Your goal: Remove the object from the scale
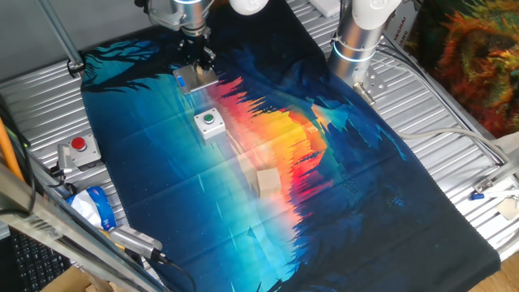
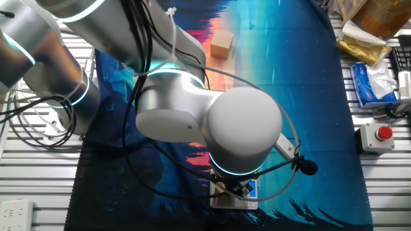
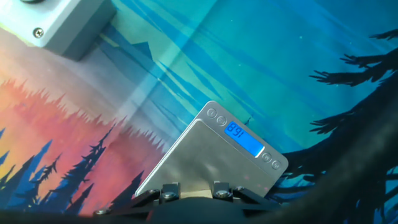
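The scale [image 3: 205, 152] is a flat grey plate with a lit blue display [image 3: 244, 138], lying on the printed cloth. It also shows in one fixed view [image 1: 193, 80] and in the other fixed view [image 2: 232, 199]. My gripper [image 3: 196, 190] stands low over the scale's back part. A thin strip of the tan object [image 3: 196, 194] fills the gap between the two fingers, and the jaws look closed on it. In one fixed view the gripper [image 1: 197, 63] sits right on the scale and the object shows at the fingers. In the other fixed view the arm covers most of the scale.
A white box with a green button [image 1: 209, 122] stands just in front of the scale; its corner shows in the hand view [image 3: 59, 25]. A larger pale wooden cube [image 1: 268, 180] lies mid-cloth. A red-button box [image 1: 78, 146] sits off the cloth's left edge.
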{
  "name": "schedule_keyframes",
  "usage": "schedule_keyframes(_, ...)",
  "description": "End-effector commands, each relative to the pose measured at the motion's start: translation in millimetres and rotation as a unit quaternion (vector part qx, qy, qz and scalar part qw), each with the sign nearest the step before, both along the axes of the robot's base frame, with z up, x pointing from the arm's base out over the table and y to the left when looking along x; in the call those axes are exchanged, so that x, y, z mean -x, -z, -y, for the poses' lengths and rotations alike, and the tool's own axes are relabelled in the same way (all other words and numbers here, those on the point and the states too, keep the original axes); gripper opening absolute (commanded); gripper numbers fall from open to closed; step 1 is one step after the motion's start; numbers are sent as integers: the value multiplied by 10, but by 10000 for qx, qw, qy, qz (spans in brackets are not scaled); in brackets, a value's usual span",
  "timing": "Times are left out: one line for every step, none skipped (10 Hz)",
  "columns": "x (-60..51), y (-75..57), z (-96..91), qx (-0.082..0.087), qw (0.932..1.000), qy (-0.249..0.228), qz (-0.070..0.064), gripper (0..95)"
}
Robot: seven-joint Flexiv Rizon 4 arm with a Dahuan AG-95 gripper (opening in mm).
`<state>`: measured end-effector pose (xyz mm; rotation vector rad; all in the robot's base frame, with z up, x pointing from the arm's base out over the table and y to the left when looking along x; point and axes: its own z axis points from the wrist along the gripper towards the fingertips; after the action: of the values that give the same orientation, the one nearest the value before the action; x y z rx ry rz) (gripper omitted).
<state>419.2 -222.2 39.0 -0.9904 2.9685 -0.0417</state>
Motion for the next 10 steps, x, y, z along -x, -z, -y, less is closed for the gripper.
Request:
schedule_keyframes(-88,-73,12,-163,9997,173,1,0)
schedule_keyframes(-157,-124,18,-163,9997,190,18,0)
schedule_keyframes(-232,-179,20,-163,9996,239,42,0)
schedule_keyframes(-357,-258,19,-167,9993,326,62,0)
schedule_keyframes(-441,-307,14,-173,9992,362,56,0)
schedule_keyframes(-558,-375,-2,-179,9988,442,60,0)
schedule_keyframes(-643,-420,-24,-182,9985,516,64,0)
schedule_keyframes(-731,-466,-51,-179,9981,591,62,0)
schedule_keyframes(-813,-509,-86,-188,9974,695,58,0)
schedule_keyframes(-894,-547,-136,-180,9964,829,57,0)
